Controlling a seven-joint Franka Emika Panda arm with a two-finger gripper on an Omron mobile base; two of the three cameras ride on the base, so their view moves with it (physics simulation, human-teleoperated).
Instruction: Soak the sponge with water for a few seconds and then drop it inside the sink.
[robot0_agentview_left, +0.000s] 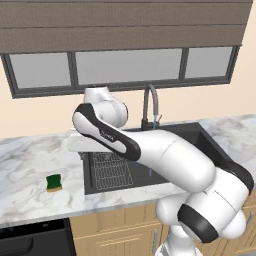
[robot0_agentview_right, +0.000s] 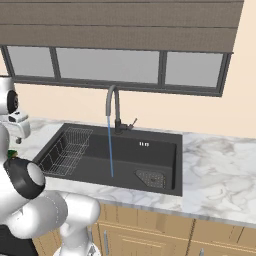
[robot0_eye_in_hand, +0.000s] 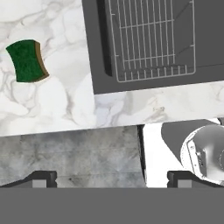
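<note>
The sponge (robot0_agentview_left: 54, 182), green on top with a yellow base, lies on the marble counter left of the sink (robot0_agentview_left: 200, 137); it sits at the upper left in the hand view (robot0_eye_in_hand: 27, 60). My gripper (robot0_eye_in_hand: 113, 179) is open, its fingertips (robot0_eye_in_hand: 41, 179) wide apart with nothing between them. It hovers above the counter's front edge, to the right of the sponge and clear of it. Water (robot0_agentview_right: 109, 145) falls in a thin blue stream from the curved faucet (robot0_agentview_right: 112, 102) into the black sink (robot0_agentview_right: 165, 145). A wire rack (robot0_agentview_right: 67, 150) fills the basin's left part.
The drain (robot0_agentview_right: 150, 177) sits at the basin's front right. More marble counter (robot0_agentview_right: 220, 170) stretches to the right of the sink. A dark appliance (robot0_agentview_left: 30, 240) stands under the counter below the sponge. A window and wall close off the back.
</note>
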